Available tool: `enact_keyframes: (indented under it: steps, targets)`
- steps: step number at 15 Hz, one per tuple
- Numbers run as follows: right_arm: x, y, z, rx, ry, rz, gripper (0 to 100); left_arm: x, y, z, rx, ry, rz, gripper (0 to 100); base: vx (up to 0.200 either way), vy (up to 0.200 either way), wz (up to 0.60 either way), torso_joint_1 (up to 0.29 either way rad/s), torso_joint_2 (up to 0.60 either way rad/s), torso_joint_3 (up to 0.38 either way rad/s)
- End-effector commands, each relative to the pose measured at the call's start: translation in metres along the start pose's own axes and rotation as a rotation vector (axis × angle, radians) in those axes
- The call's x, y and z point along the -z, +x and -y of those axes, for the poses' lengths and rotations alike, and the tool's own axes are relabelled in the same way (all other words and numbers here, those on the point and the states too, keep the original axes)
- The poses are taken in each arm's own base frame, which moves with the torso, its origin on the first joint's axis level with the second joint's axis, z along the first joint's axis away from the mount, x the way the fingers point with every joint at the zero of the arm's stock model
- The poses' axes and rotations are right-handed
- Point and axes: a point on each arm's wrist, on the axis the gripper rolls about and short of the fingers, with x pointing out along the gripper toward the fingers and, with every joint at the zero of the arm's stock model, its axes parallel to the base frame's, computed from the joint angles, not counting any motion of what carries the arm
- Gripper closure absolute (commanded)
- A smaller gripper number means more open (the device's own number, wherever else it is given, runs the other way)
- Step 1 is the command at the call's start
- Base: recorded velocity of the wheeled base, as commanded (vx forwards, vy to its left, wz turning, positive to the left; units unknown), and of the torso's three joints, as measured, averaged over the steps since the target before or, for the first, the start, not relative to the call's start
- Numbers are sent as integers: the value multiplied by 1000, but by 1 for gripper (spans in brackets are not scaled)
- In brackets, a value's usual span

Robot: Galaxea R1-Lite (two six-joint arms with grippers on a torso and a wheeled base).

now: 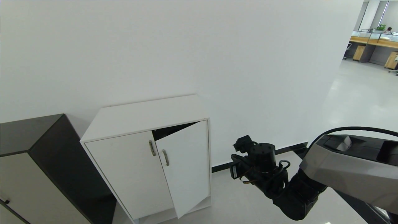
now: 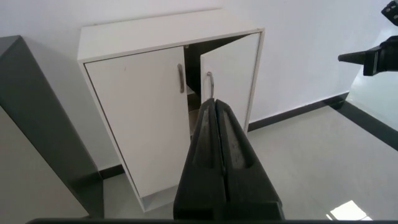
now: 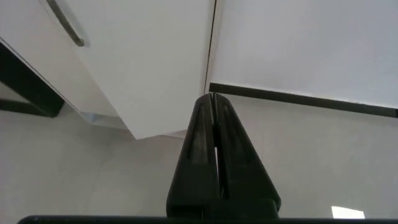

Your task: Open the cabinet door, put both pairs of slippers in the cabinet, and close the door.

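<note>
The white cabinet (image 1: 146, 115) stands against the wall with two doors. Its left door (image 1: 130, 174) is shut and its right door (image 1: 186, 161) hangs ajar, leaving a dark gap at the top. Each door has a metal handle (image 1: 165, 157) near the middle seam. My left gripper (image 2: 211, 102) is shut and empty, in front of the cabinet, lined up with the right door's handle (image 2: 209, 84) but short of it. My right gripper (image 3: 213, 98) is shut and empty, low beside the ajar door (image 3: 143, 62), near its lower outer corner. It also appears farther off as the right gripper (image 2: 348, 58).
A dark cabinet (image 1: 62, 161) stands close on the white cabinet's left. A black baseboard (image 1: 289, 148) runs along the white wall. Pale open floor (image 1: 248, 205) lies in front and to the right, leading to office desks (image 1: 373, 40) far back.
</note>
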Motion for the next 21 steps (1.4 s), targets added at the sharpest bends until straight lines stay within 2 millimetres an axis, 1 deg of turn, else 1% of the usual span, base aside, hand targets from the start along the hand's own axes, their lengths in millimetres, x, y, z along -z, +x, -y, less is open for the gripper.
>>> enact_keyframes:
  steps: [1, 3, 6, 8, 9, 11, 12, 14, 15, 17, 21]
  targets:
    - [4, 2, 0, 0, -2, -8, 100, 0, 0, 0, 1, 0, 0, 100, 0, 0, 600, 7, 2, 2]
    - [4, 2, 0, 0, -3, -10, 100, 0, 0, 0, 1, 0, 0, 100, 0, 0, 600, -2, 0, 2]
    - [10, 3, 1, 2, -5, -33, 100, 0, 0, 0, 1, 0, 0, 100, 0, 0, 600, 12, 9, -4]
    - [22, 6, 6, -30, -5, -12, 100, 0, 0, 0, 1, 0, 0, 100, 0, 0, 0, 0, 0, 0]
    - [24, 9, 9, -33, -9, 19, 100, 0, 0, 0, 1, 0, 0, 100, 0, 0, 0, 0, 0, 0]
    - [27, 8, 9, -34, -9, 13, 100, 0, 0, 0, 1, 0, 0, 100, 0, 0, 0, 0, 0, 0]
    - [32, 4, 10, -60, -9, -10, 100, 0, 0, 0, 1, 1, 0, 100, 0, 0, 0, 0, 0, 0]
    - [39, -7, 10, -196, -6, -25, 100, 0, 0, 0, 1, 1, 0, 100, 0, 0, 0, 0, 0, 0]
    - [39, -7, 11, -196, -5, -27, 100, 0, 0, 0, 1, 1, 0, 100, 0, 0, 0, 0, 0, 0]
    - [43, -7, 13, -193, -5, -42, 100, 0, 0, 0, -1, 1, 0, 100, 200, 0, 0, -5, -2, 2]
    - [46, -5, 14, -192, -5, -45, 100, 0, 0, 0, 1, 1, 0, 100, 200, 0, 0, -4, 0, 7]
